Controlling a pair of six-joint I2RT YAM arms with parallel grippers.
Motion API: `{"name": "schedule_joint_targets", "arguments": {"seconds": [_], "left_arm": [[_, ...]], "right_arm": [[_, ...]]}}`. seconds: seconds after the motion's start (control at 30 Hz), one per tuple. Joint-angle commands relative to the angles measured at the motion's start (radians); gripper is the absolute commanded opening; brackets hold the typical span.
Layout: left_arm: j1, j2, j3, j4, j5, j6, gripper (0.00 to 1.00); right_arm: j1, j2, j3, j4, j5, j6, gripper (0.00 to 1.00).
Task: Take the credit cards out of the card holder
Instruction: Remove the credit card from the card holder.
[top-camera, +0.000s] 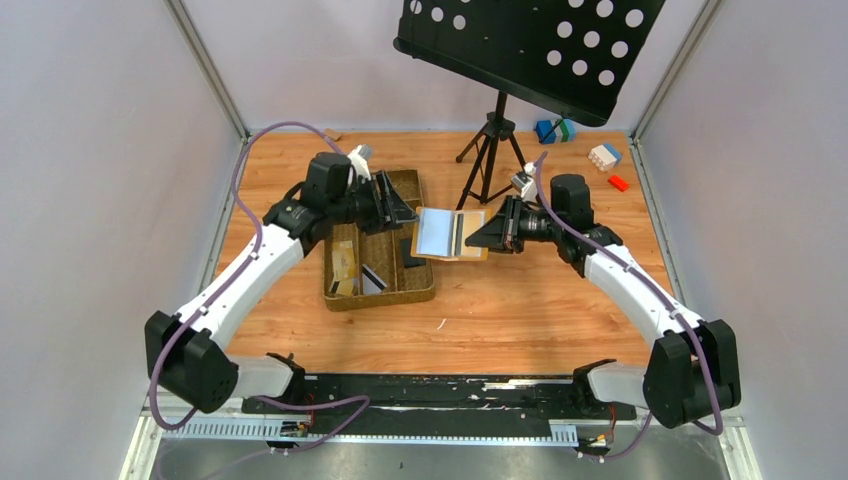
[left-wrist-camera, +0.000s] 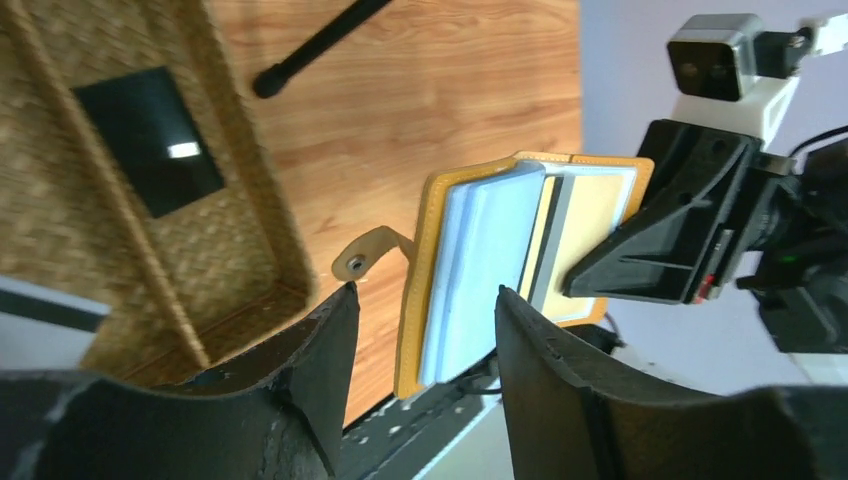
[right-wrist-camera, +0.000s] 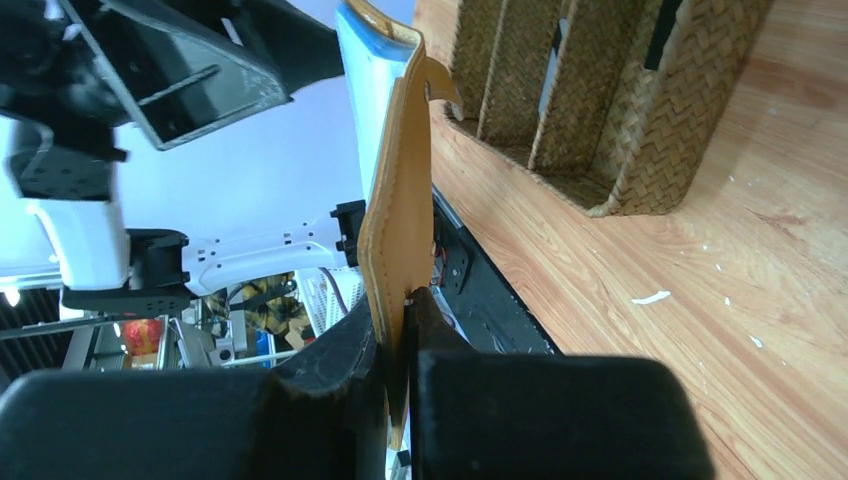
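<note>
We are pinching the card holder (right-wrist-camera: 395, 200) by one edge in our right gripper (right-wrist-camera: 403, 305), jaws clamped on the leather, holding it spread open above the table. Our left gripper (left-wrist-camera: 425, 300) is standing released, with the holder just ahead of its fingertips. A black card (left-wrist-camera: 150, 140) is lying in the woven tray (left-wrist-camera: 250, 250) off to its side.

Place: robot lab test cell
Walls: pale panels (top-camera: 90, 150) at left and right, metal-framed
Top centre: dotted black board (top-camera: 500, 40) on tripod (top-camera: 497, 128)
Surface: wood tabletop (top-camera: 540, 300)
</note>
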Motion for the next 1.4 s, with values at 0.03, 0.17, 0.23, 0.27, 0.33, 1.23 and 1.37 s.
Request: {"name": "schedule_joint_targets", "arguments": {"seconds": [0.03, 0.17, 0.23, 0.27, 0.33, 1.23, 1.37], "left_arm": [[-0.077, 0.049, 0.199, -0.290, -0.122, 0.252, 0.55], [-0.119, 0.050, 0.180, -0.140, -0.026, 0.191, 0.43], [-0.122, 0.045, 0.117, -0.009, 0.057, 0.124, 0.34], [-0.123, 0.045, 0.076, 0.082, 0.109, 0.072, 0.32], [-0.122, 0.054, 0.006, 0.228, 0.184, -0.019, 0.30], [-0.075, 0.079, -0.148, 0.715, 0.362, -0.333, 0.00], [-0.057, 0.059, -0.175, 0.719, 0.357, -0.344, 0.00]], "right_arm": [[0.008, 0.031, 0.084, -0.118, 0.060, -0.095, 0.00], [0.012, 0.047, 0.093, -0.097, 0.052, -0.083, 0.00], [0.013, 0.048, 0.089, -0.059, 0.030, -0.066, 0.00], [0.013, 0.047, 0.083, -0.029, 0.015, -0.051, 0.00], [0.013, 0.037, 0.069, 0.048, -0.010, -0.012, 0.00], [0.016, 0.018, -0.045, 0.627, -0.146, 0.322, 0.00], [0.016, 0.016, -0.050, 0.620, -0.137, 0.324, 0.30]]}}
